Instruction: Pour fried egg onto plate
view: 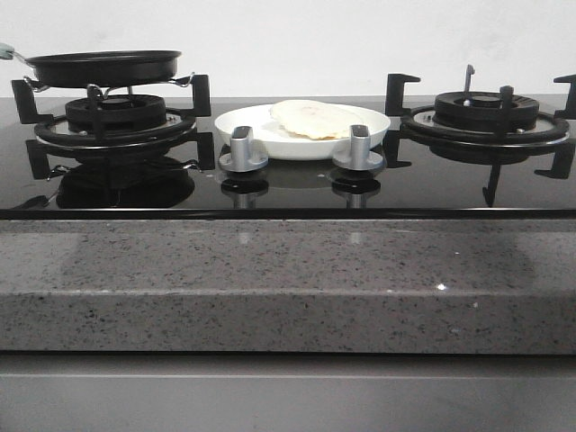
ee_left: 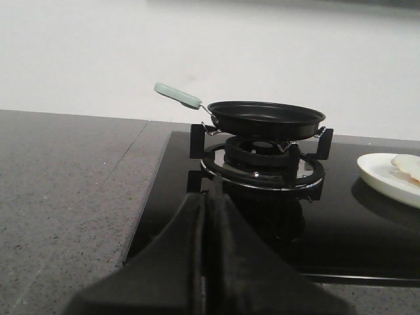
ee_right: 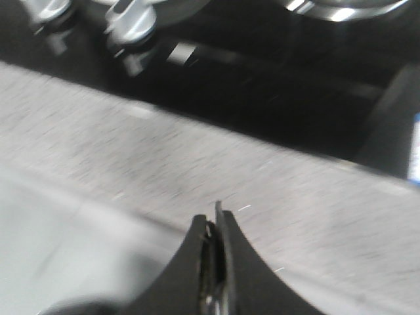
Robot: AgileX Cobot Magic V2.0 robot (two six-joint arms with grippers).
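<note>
The fried egg [view: 309,118] lies on the white plate [view: 373,129] between the two burners, pale side up, no yolk showing. The plate's edge with a bit of egg [ee_left: 408,165] shows in the left wrist view [ee_left: 377,172]. The black frying pan [view: 103,67] sits empty on the left burner, its pale green handle [ee_left: 177,96] pointing away from the plate. My left gripper [ee_left: 205,200] is shut and empty, low in front of the left burner. My right gripper [ee_right: 214,220] is shut and empty over the stone counter's front edge. Neither gripper shows in the front view.
Two silver stove knobs [view: 243,151] [view: 358,149] stand in front of the plate. The right burner [view: 486,115] with black pan supports is bare. A speckled grey stone counter [view: 288,279] runs along the front of the black glass hob [view: 432,184].
</note>
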